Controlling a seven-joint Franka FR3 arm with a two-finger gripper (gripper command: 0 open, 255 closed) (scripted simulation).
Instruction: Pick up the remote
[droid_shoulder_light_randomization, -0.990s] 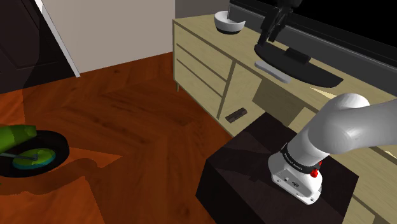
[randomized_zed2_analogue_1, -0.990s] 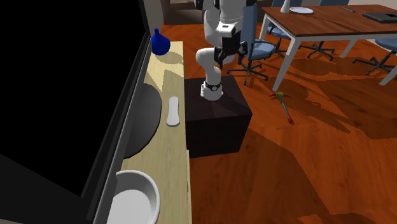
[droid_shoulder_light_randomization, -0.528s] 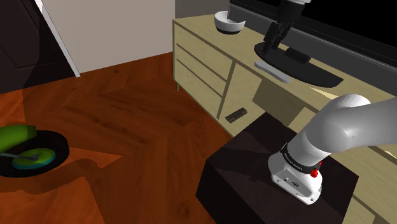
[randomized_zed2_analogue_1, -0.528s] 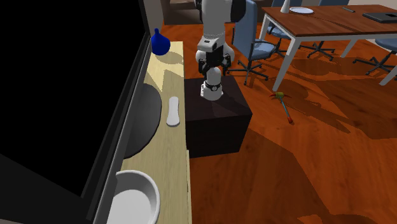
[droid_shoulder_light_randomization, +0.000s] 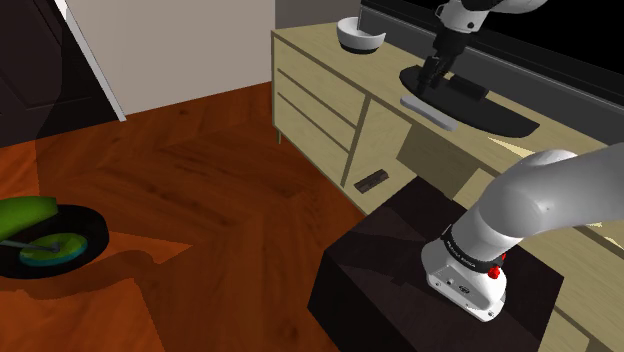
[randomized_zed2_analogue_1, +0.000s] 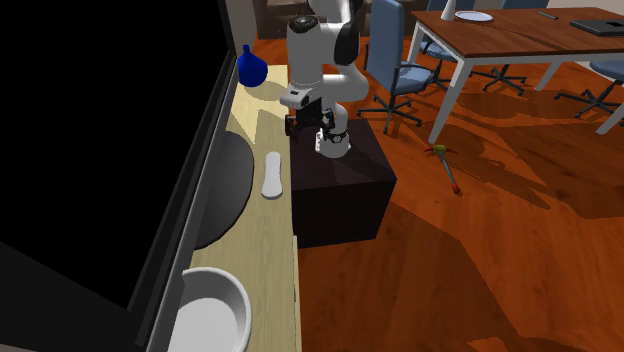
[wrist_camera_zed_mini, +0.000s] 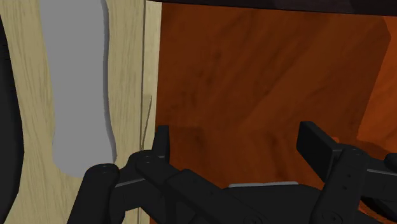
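Observation:
The remote (droid_shoulder_light_randomization: 428, 111) is a long, pale grey bar lying on the light wooden sideboard (droid_shoulder_light_randomization: 330, 75), just in front of the TV's black foot (droid_shoulder_light_randomization: 480, 105). It also lies near the sideboard's front edge in the second exterior view (randomized_zed2_analogue_1: 271, 174). My black gripper (droid_shoulder_light_randomization: 433, 76) hangs above the remote's far end. In the second exterior view my gripper (randomized_zed2_analogue_1: 305, 125) is above the sideboard's front edge, a little away from the remote. In the wrist view my gripper (wrist_camera_zed_mini: 238, 143) is open, its fingers over the floor past the edge, with the remote (wrist_camera_zed_mini: 79, 83) beside one finger (wrist_camera_zed_mini: 162, 139).
A white bowl (droid_shoulder_light_randomization: 360, 35) stands at the sideboard's far end and a blue vase (randomized_zed2_analogue_1: 251, 68) at the other. The big black TV (randomized_zed2_analogue_1: 110, 130) runs along the back. A small dark object (droid_shoulder_light_randomization: 372, 181) lies on the low open shelf by the drawers. A dining table (randomized_zed2_analogue_1: 520, 40) and chairs stand beyond.
The arm has swung toward the sideboard and come down. My gripper moved from above the stand to over the sideboard's front edge near the remote. The remote has not moved.

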